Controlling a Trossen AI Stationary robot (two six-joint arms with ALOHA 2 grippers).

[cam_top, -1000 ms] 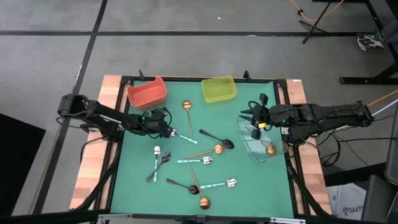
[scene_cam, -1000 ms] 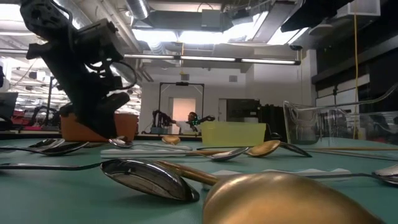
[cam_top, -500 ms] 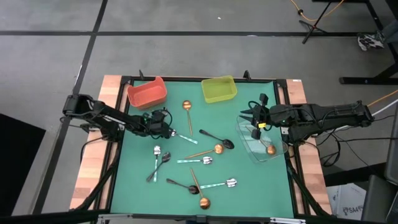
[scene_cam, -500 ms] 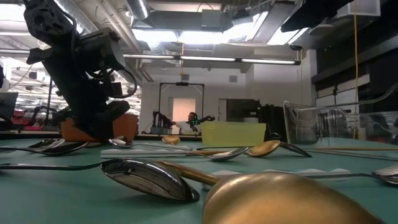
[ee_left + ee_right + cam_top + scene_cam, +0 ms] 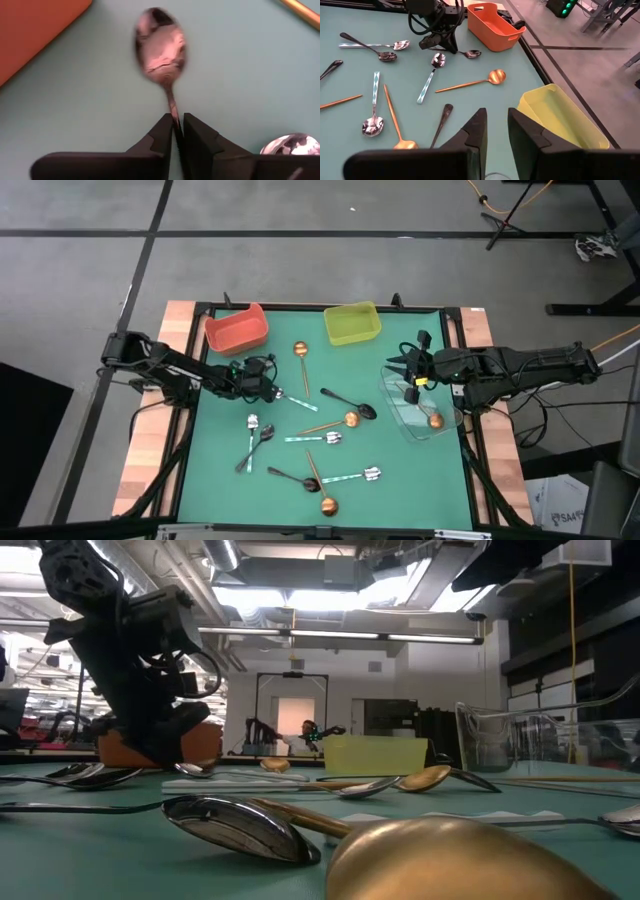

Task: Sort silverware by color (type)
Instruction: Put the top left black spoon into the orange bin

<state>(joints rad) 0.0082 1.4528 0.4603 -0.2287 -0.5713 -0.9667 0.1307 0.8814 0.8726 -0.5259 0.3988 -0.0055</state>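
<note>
Left gripper (image 5: 178, 131) pinched on a black spoon's handle, near the red bin (image 5: 237, 331).

The black spoon (image 5: 160, 47) lay flat on the green mat, its long axis running straight out from the fingers, bowl away. The right gripper (image 5: 495, 131) waited over the clear bin (image 5: 425, 415), jaws slightly apart, empty.

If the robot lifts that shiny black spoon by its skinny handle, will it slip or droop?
The black spoon looks like polished metal, so it's probably stiff and won't droop. The left gripper pinches only the thin handle, so the smooth, shiny surface might slip or swivel. The bowl end looks heavier, so it may tip downward when lifted.
</note>
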